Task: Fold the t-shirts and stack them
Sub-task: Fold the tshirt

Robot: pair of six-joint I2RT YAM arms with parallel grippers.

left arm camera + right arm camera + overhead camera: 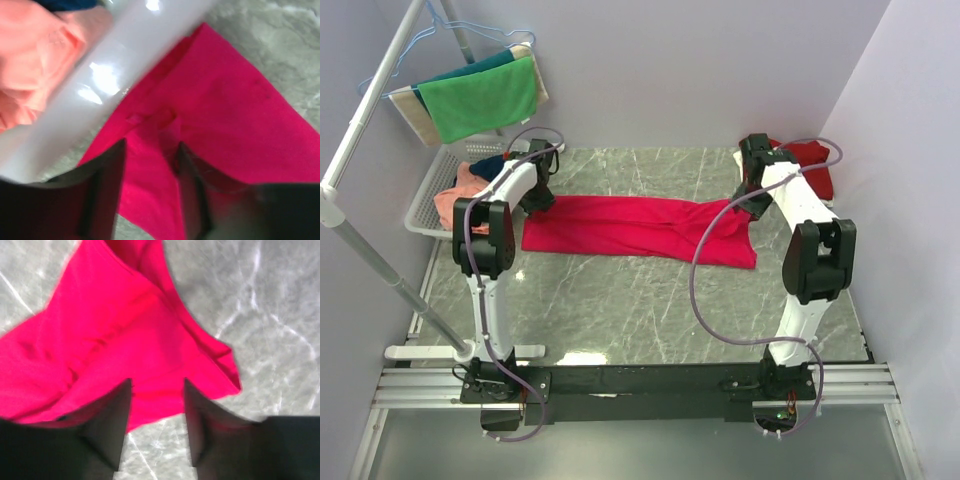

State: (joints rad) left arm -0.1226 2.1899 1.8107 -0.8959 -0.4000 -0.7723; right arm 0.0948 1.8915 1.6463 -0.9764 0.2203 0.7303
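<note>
A bright pinkish-red t-shirt (635, 228) lies as a long flat band across the middle of the marble table. My left gripper (538, 200) hangs over its left end, beside the basket. In the left wrist view that gripper (150, 145) stands open, with red cloth (235, 115) lying slack under the gap. My right gripper (752, 205) is over the shirt's right end. It too is open (156, 382), just above the shirt's edge (150, 340), gripping nothing. A maroon shirt (812, 160) sits folded at the back right.
A white basket (425, 205) at the left edge holds a salmon-orange shirt (455, 200) and a navy one (485, 165); its rim (100, 85) is close to my left fingers. A green towel (480, 98) hangs on the rack (360, 120) at the back left.
</note>
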